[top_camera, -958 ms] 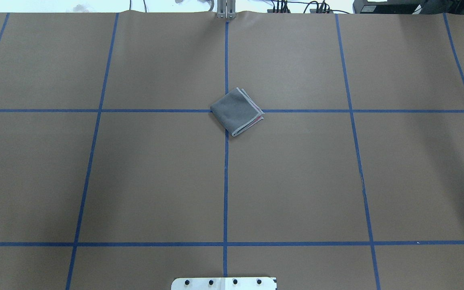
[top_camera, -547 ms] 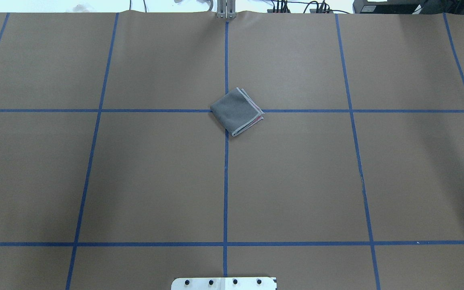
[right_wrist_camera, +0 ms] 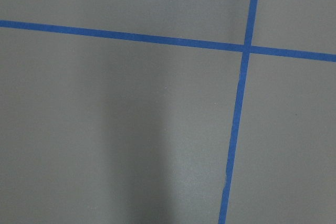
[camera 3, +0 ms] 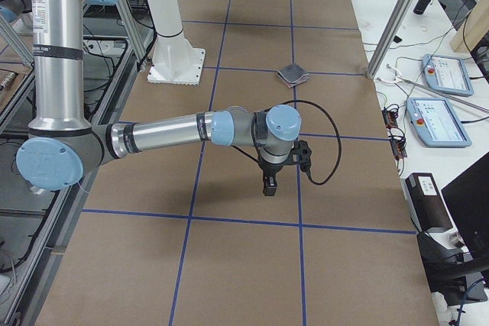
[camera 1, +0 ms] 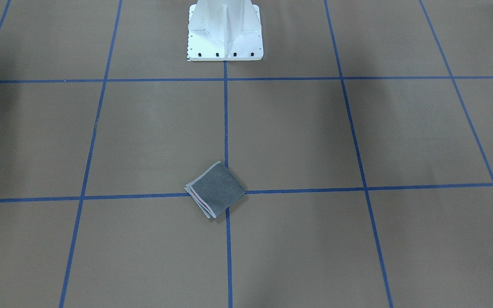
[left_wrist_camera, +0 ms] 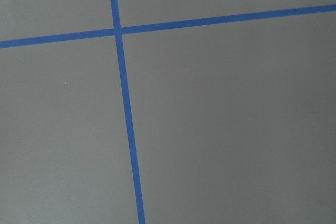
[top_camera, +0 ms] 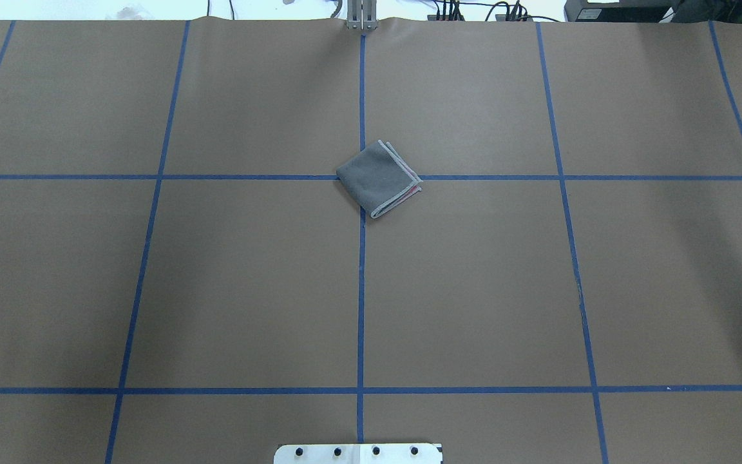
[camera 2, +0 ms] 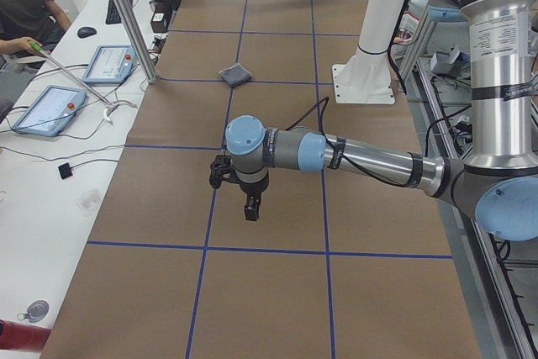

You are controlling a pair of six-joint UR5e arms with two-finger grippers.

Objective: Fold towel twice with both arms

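The towel (top_camera: 377,178) lies folded into a small grey square on the brown table where two blue tape lines cross, with a thin pink strip at its hemmed edge. It also shows in the front-facing view (camera 1: 215,190), the left view (camera 2: 234,76) and the right view (camera 3: 293,75). Both arms are away from it, out over the table ends. The left gripper (camera 2: 250,208) and the right gripper (camera 3: 267,185) hang above bare table; I cannot tell whether they are open or shut. The wrist views show only table and tape.
The white pedestal base (camera 1: 225,30) stands at the robot's edge of the table. Aluminium posts (camera 2: 126,14) and desks with tablets (camera 3: 439,120) line the far side. A seated person (camera 2: 25,6) is at the desk.
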